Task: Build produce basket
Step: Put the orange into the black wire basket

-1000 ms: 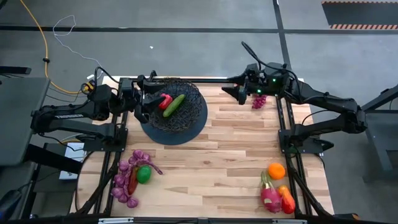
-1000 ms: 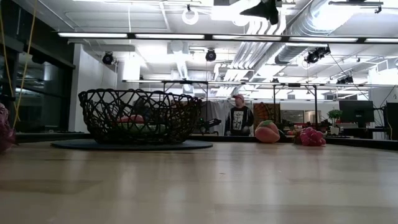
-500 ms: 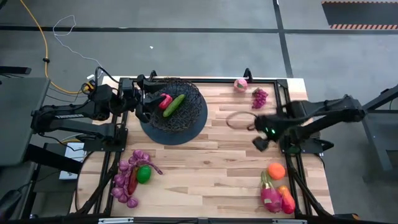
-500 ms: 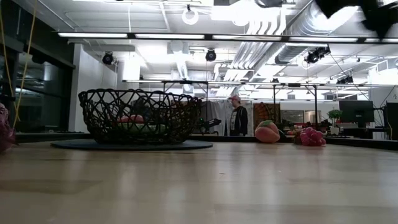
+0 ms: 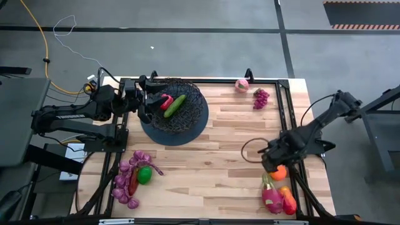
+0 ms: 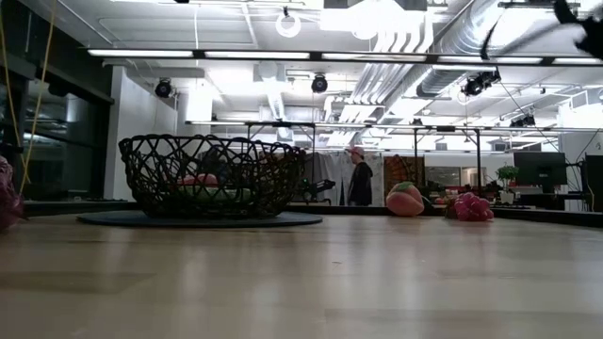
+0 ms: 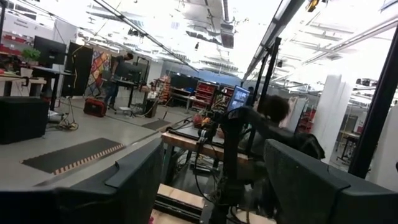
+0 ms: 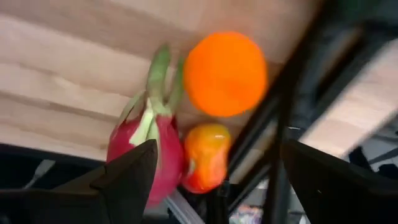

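Observation:
The black wire basket [image 5: 187, 119] [image 6: 215, 175] stands on its dark round base at the far left, with a red fruit [image 5: 166, 102] and a green cucumber [image 5: 176, 104] inside. My left gripper [image 5: 149, 102] [image 7: 214, 149] waits open at the basket's left rim. My right gripper [image 5: 270, 164] [image 8: 219, 146] hangs open just over the orange [image 5: 279, 172] [image 8: 225, 73] at the near right, touching nothing. Beside the orange lie a pink dragon fruit [image 5: 271, 197] [image 8: 149, 149] and a red-orange mango [image 5: 289, 202] [image 8: 205, 157].
A pink fruit [image 5: 241, 85] [image 6: 405, 200] and a small purple grape bunch [image 5: 260, 97] [image 6: 469, 208] lie at the far right edge. A string of purple onions, a lime [image 5: 144, 175] and a red piece lie near left. Bare wood spans the middle. A person [image 6: 359, 183] stands in the room beyond.
My right arm has swung fast from the far edge, beside the pink fruit and the grape bunch, toward the near right corner and now hovers over the orange. The pink fruit, covered by the gripper before, shows on the table.

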You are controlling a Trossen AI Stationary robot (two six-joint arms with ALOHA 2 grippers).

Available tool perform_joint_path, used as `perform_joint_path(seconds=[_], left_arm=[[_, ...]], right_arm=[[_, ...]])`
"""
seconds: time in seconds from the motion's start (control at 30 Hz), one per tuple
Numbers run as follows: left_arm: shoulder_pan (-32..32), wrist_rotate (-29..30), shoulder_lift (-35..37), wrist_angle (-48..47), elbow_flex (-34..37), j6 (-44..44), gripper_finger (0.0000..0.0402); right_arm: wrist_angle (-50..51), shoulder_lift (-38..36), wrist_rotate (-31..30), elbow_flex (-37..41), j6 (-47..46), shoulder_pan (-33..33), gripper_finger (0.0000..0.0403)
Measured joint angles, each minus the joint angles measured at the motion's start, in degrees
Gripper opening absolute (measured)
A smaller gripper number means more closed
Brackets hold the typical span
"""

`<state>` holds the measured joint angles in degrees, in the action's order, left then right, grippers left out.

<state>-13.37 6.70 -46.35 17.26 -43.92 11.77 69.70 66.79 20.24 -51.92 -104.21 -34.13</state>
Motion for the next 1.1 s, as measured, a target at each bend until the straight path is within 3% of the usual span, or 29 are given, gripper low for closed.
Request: perform_joint_path(seconds=[0.17,0.5,0.77,1.1], left_arm=[[0.0,0.04,0.0,0.0,0.0,0.0,0.0266],[0.0,1.5,0.0,-0.02,0.0,0.04,0.0266],[0.0,1.77,0.0,0.09,0.0,0.04,0.0266],[0.0,3.07,0.0,0.13,0.0,0.03,0.0266]], right_arm=[[-12.72,-0.05,0.03,8.83,-3.89,-1.78,0.033],[-13.11,0.12,-2.91,14.32,-6.44,-3.49,0.033],[-21.06,0.39,-2.67,19.37,-6.49,-3.49,0.033],[-21.09,0.41,-2.95,21.68,-5.67,-3.48,0.033]])
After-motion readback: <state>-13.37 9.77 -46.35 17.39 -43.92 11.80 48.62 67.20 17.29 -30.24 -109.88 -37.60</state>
